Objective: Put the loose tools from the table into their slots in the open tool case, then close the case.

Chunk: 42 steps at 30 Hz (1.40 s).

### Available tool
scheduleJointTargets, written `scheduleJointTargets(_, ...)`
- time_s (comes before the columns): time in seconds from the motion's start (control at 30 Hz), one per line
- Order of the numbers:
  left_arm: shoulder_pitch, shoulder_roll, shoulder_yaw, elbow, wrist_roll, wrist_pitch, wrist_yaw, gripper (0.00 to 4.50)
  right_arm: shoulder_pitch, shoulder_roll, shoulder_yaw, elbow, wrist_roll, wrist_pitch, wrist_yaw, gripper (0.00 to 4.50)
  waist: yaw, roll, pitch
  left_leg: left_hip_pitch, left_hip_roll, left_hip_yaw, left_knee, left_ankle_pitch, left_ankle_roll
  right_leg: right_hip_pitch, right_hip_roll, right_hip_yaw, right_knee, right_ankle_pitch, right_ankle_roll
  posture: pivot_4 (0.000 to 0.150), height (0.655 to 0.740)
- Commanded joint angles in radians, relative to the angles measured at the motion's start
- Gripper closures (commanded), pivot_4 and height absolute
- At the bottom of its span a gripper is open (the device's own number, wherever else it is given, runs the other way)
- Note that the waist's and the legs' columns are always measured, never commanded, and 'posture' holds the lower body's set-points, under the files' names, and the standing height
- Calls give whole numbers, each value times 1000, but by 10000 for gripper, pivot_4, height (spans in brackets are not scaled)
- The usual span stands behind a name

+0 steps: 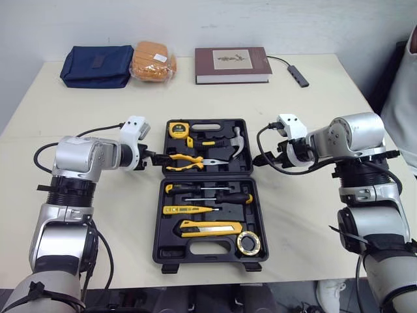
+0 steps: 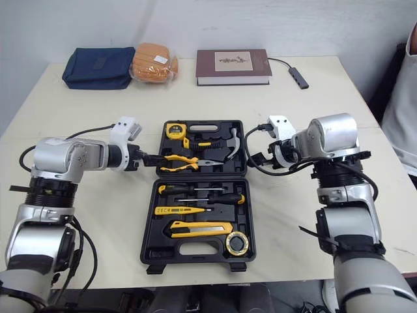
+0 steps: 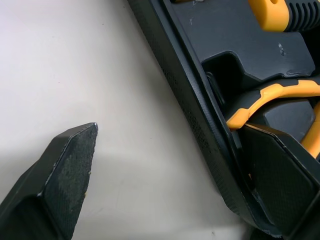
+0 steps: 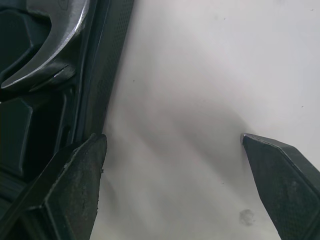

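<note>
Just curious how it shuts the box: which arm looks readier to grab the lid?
Probably left: the left claw, open, straddles the side wall of the black plastic tool case, while the right claw gapes mostly over the cream table beside it.

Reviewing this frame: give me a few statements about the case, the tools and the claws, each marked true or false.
1. The tool case lies open on the table. True.
2. The left claw is shut on the pliers. False: it is open, straddling the case's left wall.
3. The hammer sits in the far half of the case. True.
4. The book lies inside the case. False: it lies near the table's far edge.
5. The right claw is open beside the case's right wall. True.
</note>
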Motion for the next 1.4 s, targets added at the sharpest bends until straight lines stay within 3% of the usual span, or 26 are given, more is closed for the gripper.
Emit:
scheduleJointTargets(0.03,-32,-14,14,2,17,-8,18,341,-30,-5,7,-28,13,-15,19,0,1,0,0,0,0,0,1,0,0,0,0,0,0,0,0,1500,7400)
scheduleJointTargets(0.37,-31,-23,18,-10,25,-6,25,341,-81,-62,19,-73,56,46,75,0,2,0,0,0,0,0,2,0,0,0,0,1,1,0,0,1500,7400)
scheduleJointTargets(0.8,-6,-34,30,-47,23,24,43,341,-62,62,63,-2,-18,23,-32,0,3,0,0,-1,0,-1,4,0,0,0,-1,2,2,0,0,1500,7400)
scheduleJointTargets(1.1,-23,-58,26,-46,31,21,58,341,-55,64,69,28,-29,23,-48,0,4,0,0,-1,0,-1,4,0,0,1,-1,2,2,0,0,1500,7400)
scheduleJointTargets(1.2,-20,-62,28,-51,28,26,56,9086,-53,73,27,42,-27,44,-62,8877,4,0,0,-1,0,-1,5,0,0,1,-1,2,2,0,0,1500,7400)
scheduleJointTargets(1.4,-22,-84,55,-67,3,64,51,35375,-50,100,-37,53,-33,64,-94,37131,5,-1,-1,-1,0,-2,7,0,0,2,-1,2,3,0,0,1500,7400)
